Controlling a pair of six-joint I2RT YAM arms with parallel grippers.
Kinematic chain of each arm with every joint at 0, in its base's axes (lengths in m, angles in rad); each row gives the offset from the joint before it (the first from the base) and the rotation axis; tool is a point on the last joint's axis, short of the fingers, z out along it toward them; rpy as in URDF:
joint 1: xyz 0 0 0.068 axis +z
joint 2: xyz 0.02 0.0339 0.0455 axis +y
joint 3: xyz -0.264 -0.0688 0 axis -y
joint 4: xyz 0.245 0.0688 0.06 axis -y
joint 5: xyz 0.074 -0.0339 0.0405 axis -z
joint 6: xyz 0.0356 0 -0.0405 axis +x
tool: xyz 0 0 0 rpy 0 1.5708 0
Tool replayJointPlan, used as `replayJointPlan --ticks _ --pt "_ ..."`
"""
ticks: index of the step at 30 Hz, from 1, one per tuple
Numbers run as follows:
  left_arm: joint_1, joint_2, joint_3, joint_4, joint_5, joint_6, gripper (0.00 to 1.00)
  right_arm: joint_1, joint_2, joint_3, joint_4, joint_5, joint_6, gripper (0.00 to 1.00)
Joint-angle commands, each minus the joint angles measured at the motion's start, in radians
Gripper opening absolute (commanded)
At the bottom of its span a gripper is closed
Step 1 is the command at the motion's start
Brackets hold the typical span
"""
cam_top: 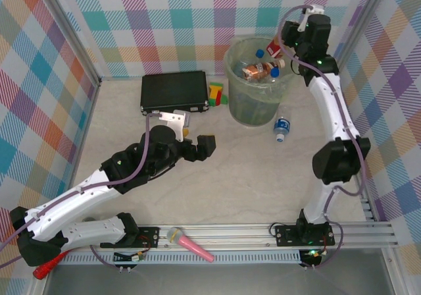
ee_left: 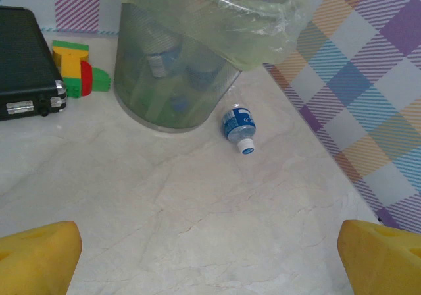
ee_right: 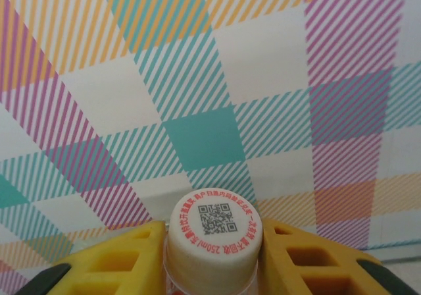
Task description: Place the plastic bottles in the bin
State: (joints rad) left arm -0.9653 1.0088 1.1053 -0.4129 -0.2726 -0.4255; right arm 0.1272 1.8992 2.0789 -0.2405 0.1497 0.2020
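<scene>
— What's in the bin (cam_top: 231,63) right now?

— Quite a heap. Seen from above, it stands in the upper middle of the frame, a pale green bucket with a clear liner folded over its rim. On top lies a copper-labelled bottle (cam_top: 253,72) on its side, with blue caps (cam_top: 260,53) poking up around it. From the left wrist camera, blue-labelled bottles show faintly through the wall lower down, too blurred to count.

— And the right gripper (ee_right: 214,249)?

— It's at the upper right of the overhead picture, by the bin's right rim. Its yellow fingers (ee_right: 125,259) sit close against both sides of a white-capped bottle (ee_right: 215,224), which stands upright in the grip; the cap has a printed code on top. The checked wall is behind it.

— Any bottles outside?

— One. A loose bottle (cam_top: 281,128), clear with a blue label, lies on its side on the table (cam_top: 250,176), just beside the bin's base at the lower right.

— The left gripper (cam_top: 199,151)?

— Spread wide, nothing in it, at centre left in the overhead view, well apart from that bottle. Its own camera faces the bin and the bottle.

— Anything else around?

— A flat black case (cam_top: 174,91) left of the bin, coloured toy blocks (cam_top: 216,94) between the two, and a pink stick (cam_top: 194,244) on the rail at the bottom.
</scene>
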Motion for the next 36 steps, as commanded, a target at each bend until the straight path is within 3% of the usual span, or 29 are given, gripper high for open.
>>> replayJointPlan --ticks 1,9,20,29,36 --pt "0.008 -0.010 0.036 -0.032 -0.022 0.005 1.00 0.023 0.070 0.095 -0.061 0.015 -0.110 0.35" --pt "0.008 -0.023 0.016 -0.041 -0.035 0.005 1.00 0.067 0.131 0.039 -0.113 -0.023 -0.230 0.35" --pt "0.008 -0.056 -0.013 -0.043 -0.051 0.005 1.00 0.083 0.137 0.032 -0.129 -0.013 -0.243 0.35" --pt "0.008 -0.081 -0.023 -0.048 -0.060 0.005 1.00 0.072 0.159 0.280 -0.112 0.103 -0.273 0.32" --pt "0.008 -0.096 -0.036 -0.043 -0.058 0.005 1.00 0.042 0.143 0.219 -0.142 0.137 -0.258 0.33"
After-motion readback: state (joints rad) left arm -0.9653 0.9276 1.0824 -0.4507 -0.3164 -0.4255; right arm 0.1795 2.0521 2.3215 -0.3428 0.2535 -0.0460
